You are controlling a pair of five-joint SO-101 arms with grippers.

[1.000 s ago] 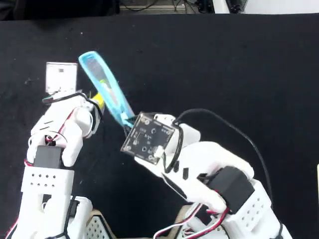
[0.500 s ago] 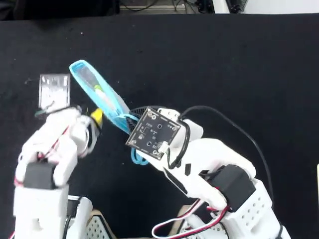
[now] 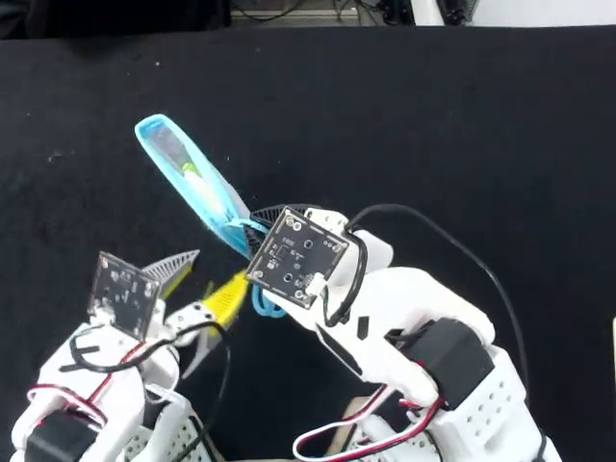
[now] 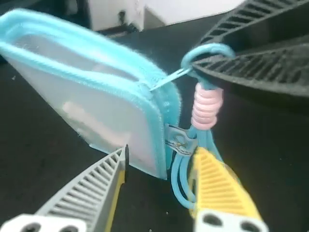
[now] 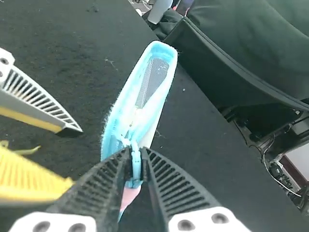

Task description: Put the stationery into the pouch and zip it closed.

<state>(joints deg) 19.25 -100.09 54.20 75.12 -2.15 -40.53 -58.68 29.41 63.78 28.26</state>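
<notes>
High view: I see the blue pouch (image 3: 188,178) held on edge, upper left of centre above the black table (image 3: 462,125), with a pale stationery item (image 4: 84,118) inside. The right gripper (image 5: 136,157) is clamped on the zipper tab (image 5: 136,166) at the pouch's lower end. The left gripper (image 3: 204,279) sits lower left with its jaws spread, near that end.

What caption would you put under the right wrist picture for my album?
Right gripper pinches the zipper pull of the blue pouch above the black table, left gripper open alongside.
</notes>
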